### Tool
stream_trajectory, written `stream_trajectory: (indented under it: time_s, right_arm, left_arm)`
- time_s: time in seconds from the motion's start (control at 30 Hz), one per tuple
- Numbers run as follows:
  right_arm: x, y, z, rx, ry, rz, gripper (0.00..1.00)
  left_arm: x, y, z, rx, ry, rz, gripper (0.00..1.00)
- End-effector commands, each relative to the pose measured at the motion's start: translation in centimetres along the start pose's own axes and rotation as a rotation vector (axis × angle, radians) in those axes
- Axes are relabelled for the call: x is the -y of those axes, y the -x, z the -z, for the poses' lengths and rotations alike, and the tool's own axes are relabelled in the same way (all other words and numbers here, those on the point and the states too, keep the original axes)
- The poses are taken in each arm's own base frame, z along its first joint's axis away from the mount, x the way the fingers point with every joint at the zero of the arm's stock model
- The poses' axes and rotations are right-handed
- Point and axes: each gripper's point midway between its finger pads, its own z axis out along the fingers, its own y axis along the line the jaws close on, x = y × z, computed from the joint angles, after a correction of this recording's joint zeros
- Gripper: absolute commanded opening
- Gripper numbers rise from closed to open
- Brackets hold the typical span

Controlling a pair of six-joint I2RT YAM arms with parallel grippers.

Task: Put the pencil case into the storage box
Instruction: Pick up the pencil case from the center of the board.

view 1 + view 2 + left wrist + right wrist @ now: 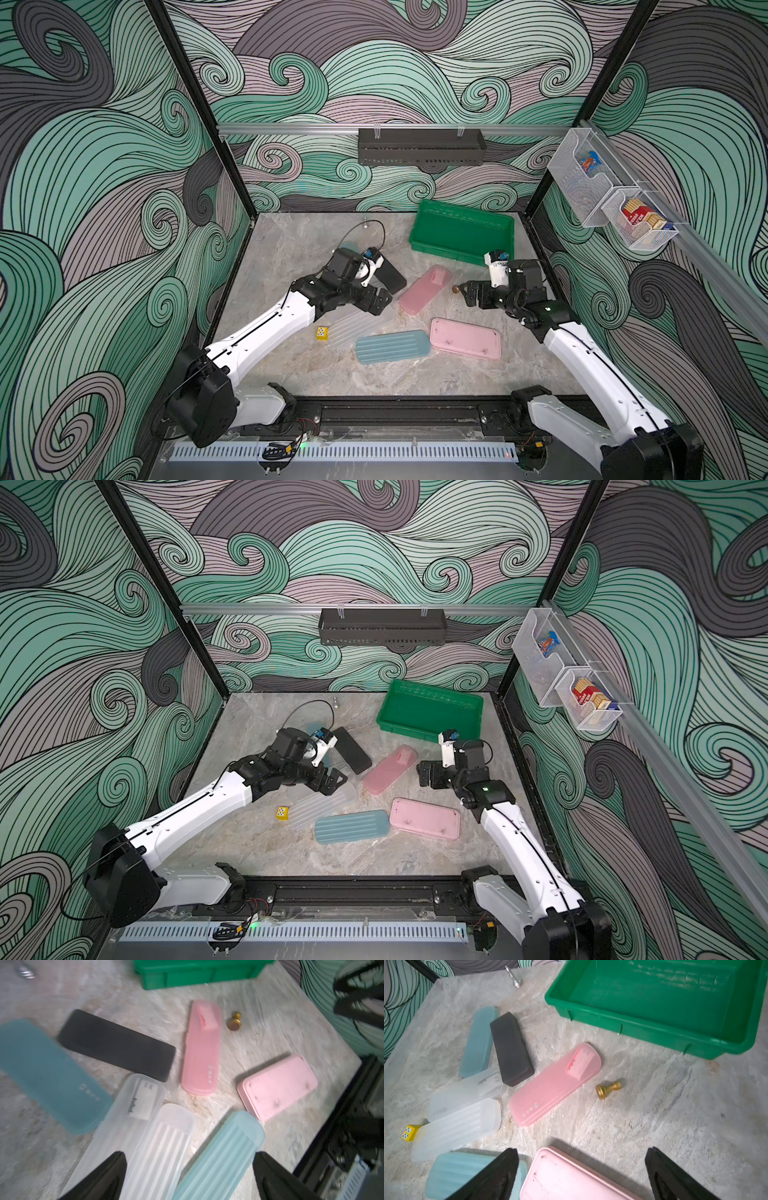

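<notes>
The green storage box stands empty at the back right of the table, its wall close in the right wrist view. Several pencil cases lie loose: a slim pink one, a flat pink one, a ribbed blue one, a ribbed clear one and a black one. My left gripper hangs open above the clear and blue cases. My right gripper hangs open above the flat pink case, holding nothing.
A small gold knob lies between the slim pink case and the box. A yellow die sits beside the clear case, a silver piece at the back. A dark slotted shelf and mesh bins hang on the walls.
</notes>
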Motion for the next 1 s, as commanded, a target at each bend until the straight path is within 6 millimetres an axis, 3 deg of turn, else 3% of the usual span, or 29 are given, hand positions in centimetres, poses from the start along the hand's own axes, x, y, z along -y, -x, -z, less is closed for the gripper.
stream_trajectory:
  time_s: [0.0,0.23,0.3,0.47,0.67,0.97]
  right_arm:
    - [-0.4,-0.7,0.6,-0.018,0.021,-0.015,0.99]
    - [0.0,-1.3,-0.2,-0.081,-0.004,-0.01,0.99]
    - [0.1,-1.6,-0.5,-0.096,-0.006,-0.017,0.99]
    - [0.1,-1.8,-0.4,-0.096,-0.006,-0.018,0.99]
    - [-0.1,-1.0,0.4,-0.054,-0.001,-0.019,0.99]
    - [-0.2,-0.9,0.4,-0.055,0.007,-0.037,0.99]
  left_arm:
    - [2.2,-1.5,0.1,-0.112,-0.075,-0.228,0.99]
    - [2.5,-4.7,-1.4,-0.264,-0.049,-0.527,0.99]
    - [2.6,-6.6,-2.8,-0.34,-0.054,-0.578,0.99]
    - [3.6,-8.9,-4.4,-0.401,-0.039,-0.713,0.99]
    - [5.0,-9.8,-5.8,-0.372,-0.052,-0.784,0.99]
    - [5.0,-10.2,-9.1,-0.395,0.008,-0.843,0.99]
